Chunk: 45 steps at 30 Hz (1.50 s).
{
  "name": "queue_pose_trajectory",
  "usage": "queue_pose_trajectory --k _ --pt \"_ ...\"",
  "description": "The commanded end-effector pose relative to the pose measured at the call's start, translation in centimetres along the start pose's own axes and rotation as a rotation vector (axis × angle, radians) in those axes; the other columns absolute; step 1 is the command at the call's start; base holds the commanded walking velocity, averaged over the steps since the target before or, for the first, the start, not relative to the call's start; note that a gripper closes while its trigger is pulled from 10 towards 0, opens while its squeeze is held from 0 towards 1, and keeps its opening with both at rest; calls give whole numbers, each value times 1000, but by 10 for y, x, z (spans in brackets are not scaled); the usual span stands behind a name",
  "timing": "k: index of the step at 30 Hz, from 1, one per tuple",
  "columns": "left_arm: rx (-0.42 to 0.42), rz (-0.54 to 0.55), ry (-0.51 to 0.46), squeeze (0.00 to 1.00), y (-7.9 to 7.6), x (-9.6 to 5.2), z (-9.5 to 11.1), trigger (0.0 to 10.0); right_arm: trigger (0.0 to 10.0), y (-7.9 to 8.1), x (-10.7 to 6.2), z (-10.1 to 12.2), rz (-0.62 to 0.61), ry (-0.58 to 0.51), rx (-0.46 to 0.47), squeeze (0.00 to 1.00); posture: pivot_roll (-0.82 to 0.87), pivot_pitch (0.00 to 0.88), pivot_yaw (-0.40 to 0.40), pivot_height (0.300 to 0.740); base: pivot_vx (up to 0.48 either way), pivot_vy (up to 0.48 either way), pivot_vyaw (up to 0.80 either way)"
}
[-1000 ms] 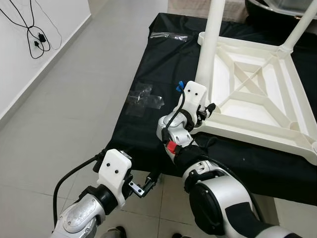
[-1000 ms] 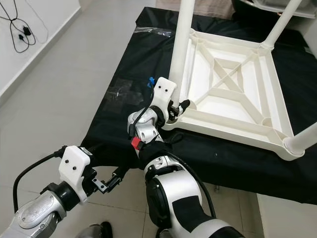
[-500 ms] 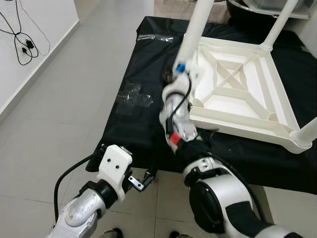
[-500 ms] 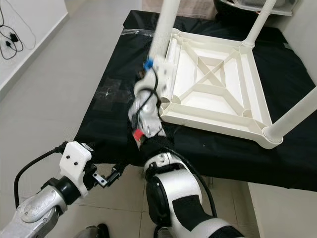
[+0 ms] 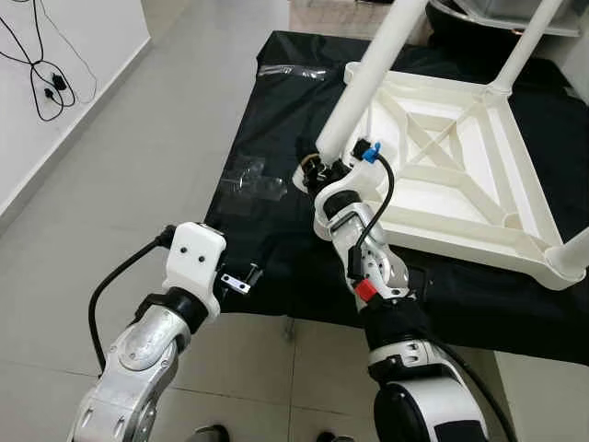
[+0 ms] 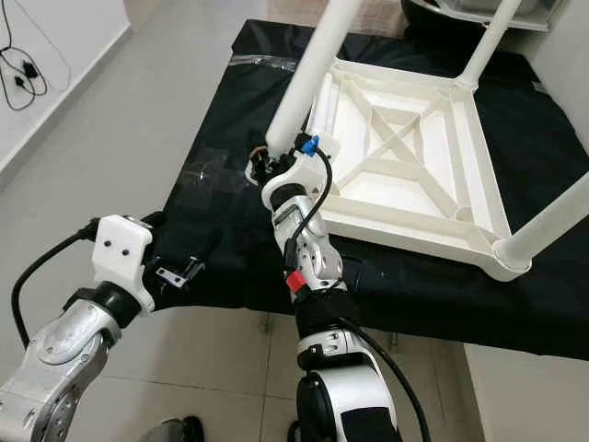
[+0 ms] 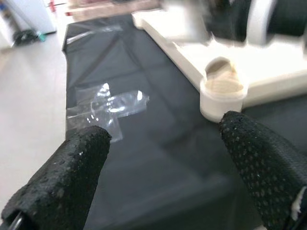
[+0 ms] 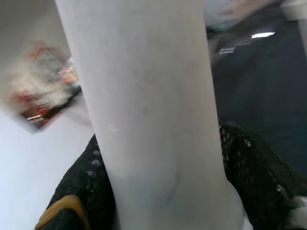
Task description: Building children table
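Table leg (image 5: 361,88) getting held at its low end by the right gripper (image 5: 324,168), next to the flipped tabletop (image 5: 457,175).

So the leg is a smooth white plastic tube, round in section, and its long axis leans up and away from the robot, tilted toward the robot's right, with the bottom end sitting just off the near-left corner of the tabletop. Right jaws are clamped around it; their black dimpled pads (image 8: 242,158) hug both sides of the tube. Tabletop is white molded plastic, square, lying upside down on the black-cloth surface (image 5: 276,129), ribs crossing in an X underneath. Left gripper (image 5: 241,278) hovers at the near edge of the surface, jaws spread with nothing between them. Crinkly clear plastic wrap (image 5: 253,180) lies on the cloth left of the leg.
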<state>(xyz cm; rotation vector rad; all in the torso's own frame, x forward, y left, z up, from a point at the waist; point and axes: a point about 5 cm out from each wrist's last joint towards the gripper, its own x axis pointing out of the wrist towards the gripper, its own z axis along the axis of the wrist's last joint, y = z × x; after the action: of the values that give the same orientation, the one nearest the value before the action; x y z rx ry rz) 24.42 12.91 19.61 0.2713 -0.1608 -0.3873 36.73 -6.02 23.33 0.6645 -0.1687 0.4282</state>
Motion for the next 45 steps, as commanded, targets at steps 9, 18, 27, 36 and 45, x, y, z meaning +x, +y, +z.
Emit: queue_pose_trajectory --k 9,18,27,36,45 --pt "32 -72 -3 0 -1 3 -2 10000 0 25 -21 -10 240 101 186 0 111 147 -48 740 0 0 0" --pt "-35 -52 -76 0 10 8 11 10000 0 29 -40 -16 403 200 218 0 109 143 -50 740 0 0 0" --pt "235 86 -135 0 24 11 18 10000 0 19 -48 -23 400 263 287 0 107 142 -50 740 0 0 0" --pt "447 106 -202 0 24 9 25 10000 0 11 -50 -23 361 275 344 0 106 141 -55 740 0 0 0" --pt "858 129 -399 0 14 6 27 10000 0 11 -47 -19 278 242 612 0 97 135 -52 740 0 0 0"
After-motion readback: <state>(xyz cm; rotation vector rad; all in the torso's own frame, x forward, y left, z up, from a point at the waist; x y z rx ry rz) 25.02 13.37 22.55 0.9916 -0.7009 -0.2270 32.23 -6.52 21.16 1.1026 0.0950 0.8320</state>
